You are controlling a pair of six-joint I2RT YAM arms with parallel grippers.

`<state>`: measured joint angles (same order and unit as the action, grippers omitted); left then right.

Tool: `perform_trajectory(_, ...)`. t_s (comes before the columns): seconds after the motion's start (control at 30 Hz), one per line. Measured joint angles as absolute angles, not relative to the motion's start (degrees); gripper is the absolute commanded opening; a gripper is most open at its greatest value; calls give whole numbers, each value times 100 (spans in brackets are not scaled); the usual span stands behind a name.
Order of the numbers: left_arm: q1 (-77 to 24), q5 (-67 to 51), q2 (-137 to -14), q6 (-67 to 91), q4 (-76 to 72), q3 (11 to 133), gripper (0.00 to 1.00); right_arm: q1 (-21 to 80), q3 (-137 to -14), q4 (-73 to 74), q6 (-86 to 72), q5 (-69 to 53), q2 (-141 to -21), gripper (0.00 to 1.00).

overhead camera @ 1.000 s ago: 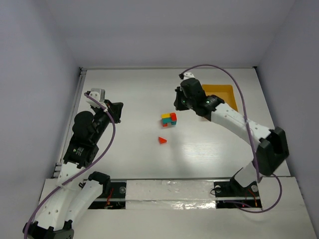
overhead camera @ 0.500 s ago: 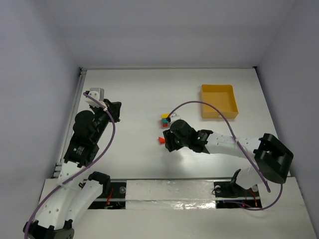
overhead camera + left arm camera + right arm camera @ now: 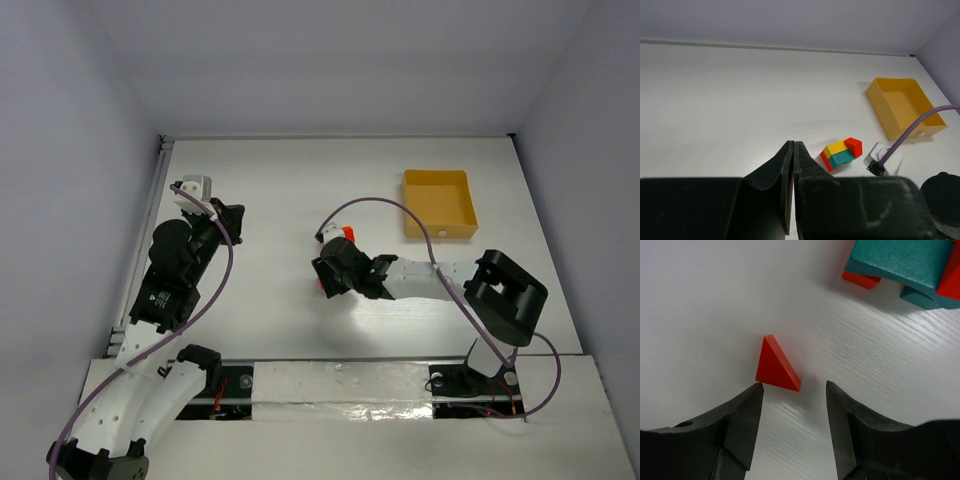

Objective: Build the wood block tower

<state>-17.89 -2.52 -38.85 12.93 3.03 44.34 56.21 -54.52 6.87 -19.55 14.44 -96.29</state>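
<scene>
Red wedge is lying just ahead of the right gripper, whose jaws are now spread wide. That arm has swung over from the yellow tray and is getting ready to grab it. Half-built tower is standing close by. Left gripper is staying squeezed shut, holding nothing. Nothing is showing inside the tray.

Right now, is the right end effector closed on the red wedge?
No: the right wrist view shows the right end effector open, the red wedge lying just ahead of its tips.

Wedge just before block stack
</scene>
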Motion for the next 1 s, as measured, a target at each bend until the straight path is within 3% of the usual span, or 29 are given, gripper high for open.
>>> perform_trajectory(0.6, -1789, -303, -3889, 1293, 303, 4434, 0, 5677, -5848, 497, -1730, 1461, -10291, 55)
perform_trajectory(0.7, -1789, -303, -3889, 1293, 303, 4434, 0, 5677, -5850, 438, -1739, 1461, -10291, 45)
perform_trajectory(0.77, -1789, -303, -3889, 1293, 303, 4434, 0, 5677, -5854, 408, -1756, 1455, -10291, 31)
perform_trajectory(0.83, -1789, -303, -3889, 1293, 303, 4434, 0, 5677, -5854, 377, -1822, 1433, -10287, 27)
perform_trajectory(1.0, -1789, -329, -3894, 1326, 303, 4434, 0, 5677, -5841, 381, -2060, 1229, -10156, 27)
